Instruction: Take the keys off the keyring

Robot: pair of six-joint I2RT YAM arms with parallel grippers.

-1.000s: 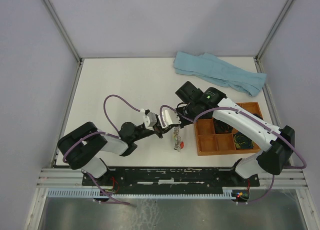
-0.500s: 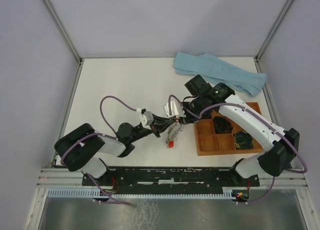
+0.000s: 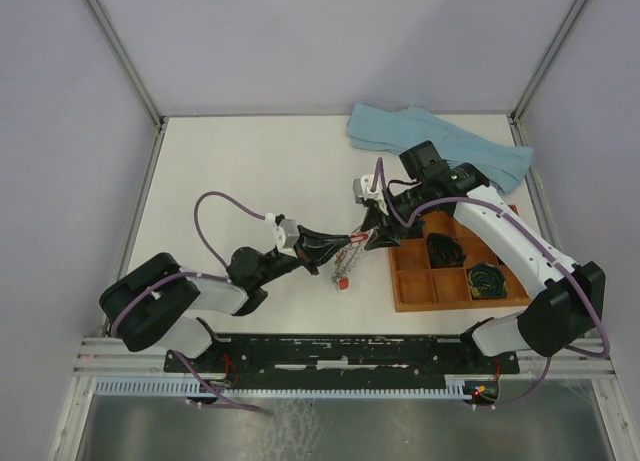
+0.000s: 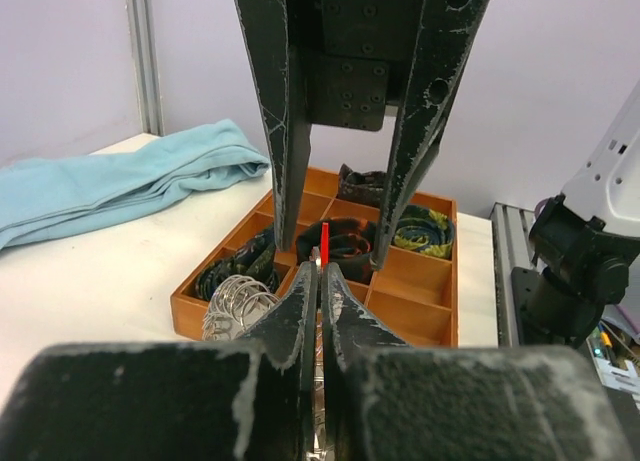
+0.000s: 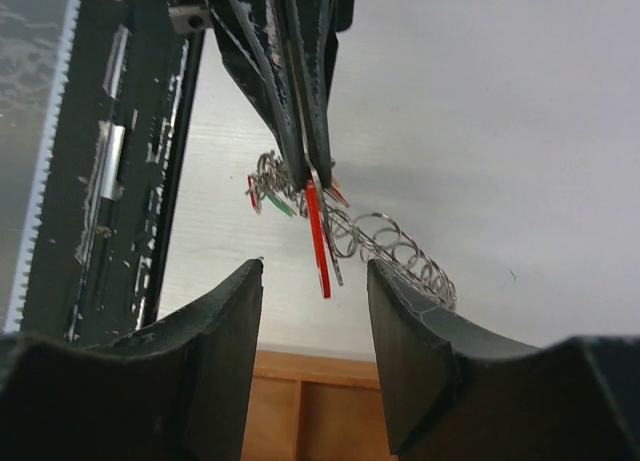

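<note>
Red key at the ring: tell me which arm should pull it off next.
Right, likely: the right gripper is open, facing the red key that juts from the left gripper, which is shut, holding the keyring up.

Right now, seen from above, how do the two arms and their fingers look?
The left arm and right arm have white shells, black joints and a looping purple cable each. Their fingers are long, tapering and black, with pale scuffs along the edges.
</note>
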